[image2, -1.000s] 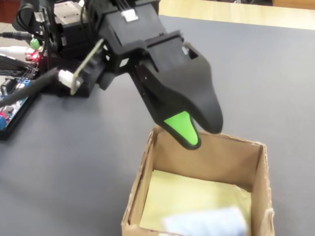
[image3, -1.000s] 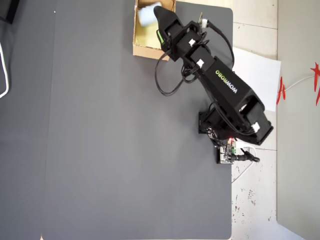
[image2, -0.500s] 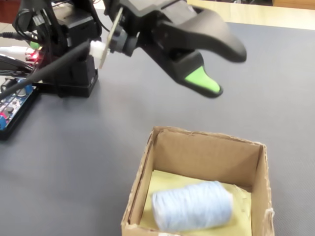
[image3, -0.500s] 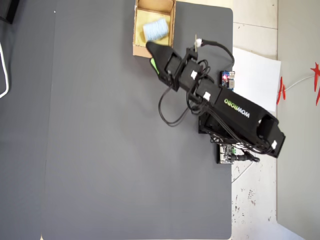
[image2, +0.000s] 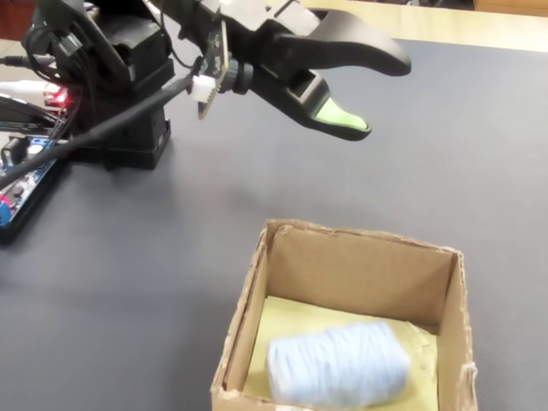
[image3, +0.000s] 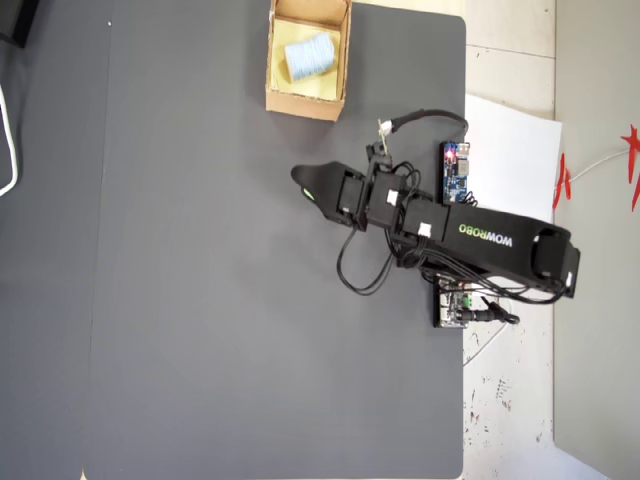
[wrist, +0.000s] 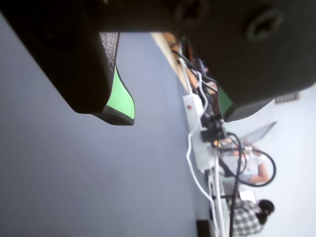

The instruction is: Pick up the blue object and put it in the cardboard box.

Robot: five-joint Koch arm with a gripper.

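Overhead view: the blue object (image3: pixel 309 56) lies inside the cardboard box (image3: pixel 276 98), well apart from my gripper (image3: pixel 303 187).
My fixed view shows the lump on the box's yellowish floor; the wrist view sees grey mat (wrist: pixel 74 168) between parted, empty jaws. Since half a second ago I've drawn the arm farther from the box.

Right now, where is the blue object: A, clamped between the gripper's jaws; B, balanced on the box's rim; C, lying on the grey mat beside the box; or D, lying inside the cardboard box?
D: the blue object lies on the pale floor inside the cardboard box, while the gripper hangs open and empty above the mat, away from the box; the overhead view shows the same.
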